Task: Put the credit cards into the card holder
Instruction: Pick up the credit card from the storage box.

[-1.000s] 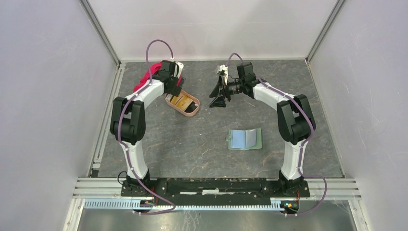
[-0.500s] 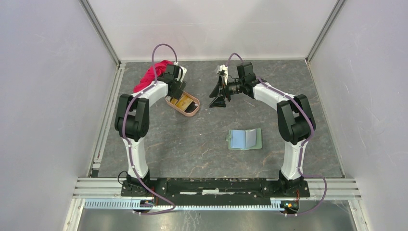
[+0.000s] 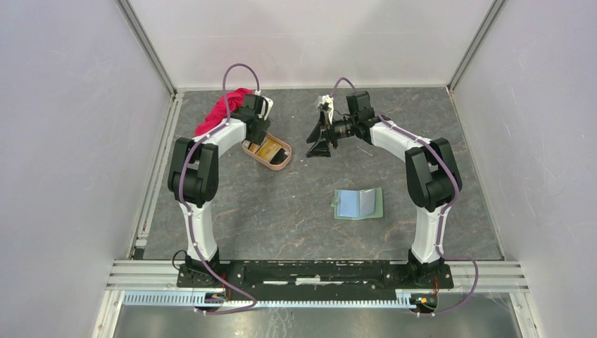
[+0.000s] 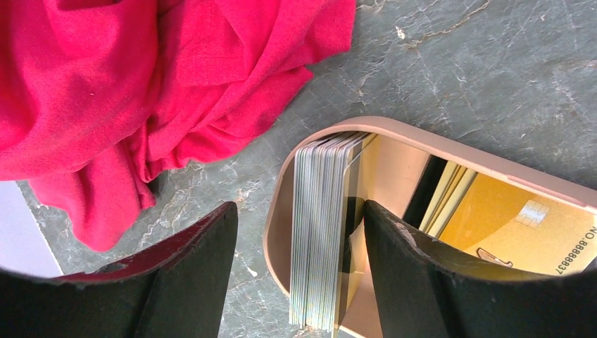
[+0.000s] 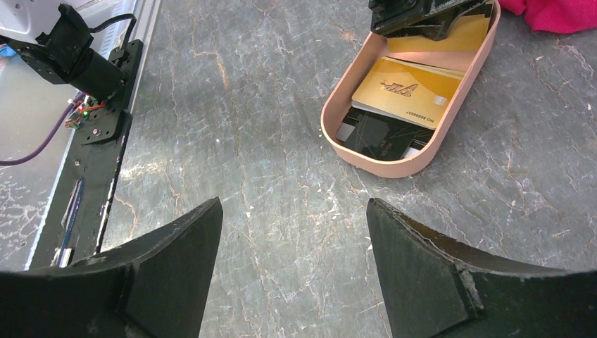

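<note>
The credit cards lie in a pinkish-tan oval tray (image 3: 283, 162). A silvery stack of cards (image 4: 320, 232) stands on edge against the tray's rounded end (image 4: 274, 211), beside a flat gold card (image 4: 521, 225). My left gripper (image 4: 299, 208) is open, one finger outside the tray wall and the other inside, with that stack between them. The right wrist view shows a gold card (image 5: 405, 91) and dark cards (image 5: 376, 134) in the tray (image 5: 394, 169). The sage-green card holder (image 3: 357, 204) lies open at mid-table. My right gripper (image 5: 294, 204) hangs open and empty over bare tabletop.
A crumpled red cloth (image 4: 105, 84) lies just left of the tray, near the back-left corner (image 3: 215, 113). Metal rails (image 3: 151, 183) run along the table's left edge, and the arm bases' rail (image 3: 310, 271) runs along the near edge.
My left gripper has come down over the tray's end, and its jaws have narrowed. The right arm has not moved.
</note>
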Robot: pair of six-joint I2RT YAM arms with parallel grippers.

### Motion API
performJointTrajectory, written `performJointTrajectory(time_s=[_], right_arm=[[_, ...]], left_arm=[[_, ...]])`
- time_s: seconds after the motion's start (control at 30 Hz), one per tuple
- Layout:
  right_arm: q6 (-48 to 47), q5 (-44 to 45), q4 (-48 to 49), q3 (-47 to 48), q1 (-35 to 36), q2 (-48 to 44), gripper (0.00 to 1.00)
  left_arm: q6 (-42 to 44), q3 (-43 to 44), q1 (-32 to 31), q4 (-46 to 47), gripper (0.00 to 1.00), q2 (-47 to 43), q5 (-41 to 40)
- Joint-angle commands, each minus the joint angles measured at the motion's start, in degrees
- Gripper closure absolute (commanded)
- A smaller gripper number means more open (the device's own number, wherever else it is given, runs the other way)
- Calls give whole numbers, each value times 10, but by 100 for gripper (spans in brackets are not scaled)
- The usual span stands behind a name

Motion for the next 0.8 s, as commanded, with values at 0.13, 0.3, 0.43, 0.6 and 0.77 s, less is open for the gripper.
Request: performJointTrajectory(time_s=[0.13, 0.3, 0.43, 0.6, 0.77], right_arm=[[-2, -13, 8, 1, -1, -10, 18], [-2, -13, 8, 0, -2, -9, 18], [-2, -13, 7, 0, -1, -9, 18], [-2, -14, 7, 0, -2, -9, 18], [-2, -14, 7, 0, -1, -9, 18]], left_arm=[[11, 13, 2, -1, 28, -47, -14], [10, 15, 2, -6, 32, -54, -15], [7, 15, 3, -8, 34, -62, -14], [5, 15, 2, -11, 37, -69, -10], [0, 15, 2, -15, 49, -70, 0]])
